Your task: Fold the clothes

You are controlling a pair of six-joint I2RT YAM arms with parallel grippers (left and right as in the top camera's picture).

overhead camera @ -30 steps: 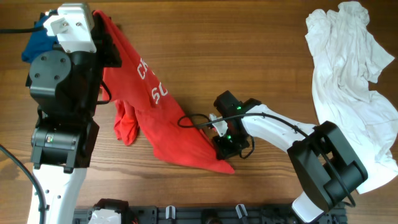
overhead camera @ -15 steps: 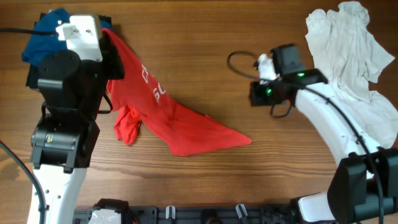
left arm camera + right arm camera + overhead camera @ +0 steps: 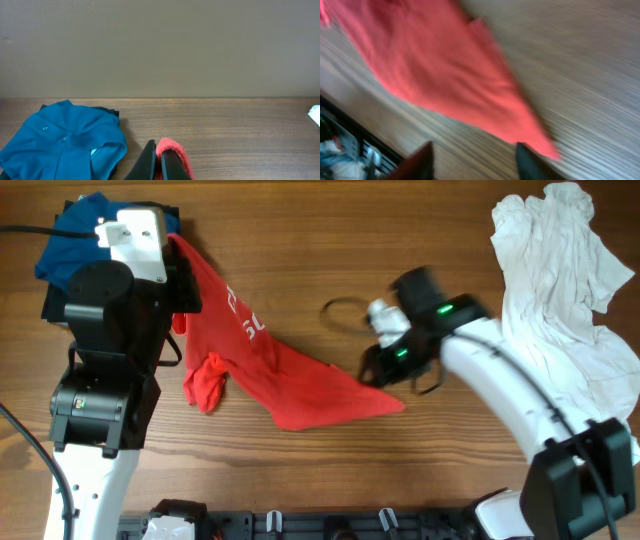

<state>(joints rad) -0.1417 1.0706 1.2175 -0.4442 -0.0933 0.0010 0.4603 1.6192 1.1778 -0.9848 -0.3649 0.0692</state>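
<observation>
Fabric of the red T-shirt [image 3: 290,380] lies stretched across the worktop [image 3: 330,240]. Its tapered corner sits just under the right pincer [image 3: 475,159], whose jaws stand spread and empty, probably poised to take that corner. Further off, the left pincer [image 3: 157,161] is clenched on the shirt's opposite edge, raised so the cloth draws out straight. Behind it lies a blue shirt [image 3: 65,135], and well beyond the right pincer is a white garment heap [image 3: 560,300].
</observation>
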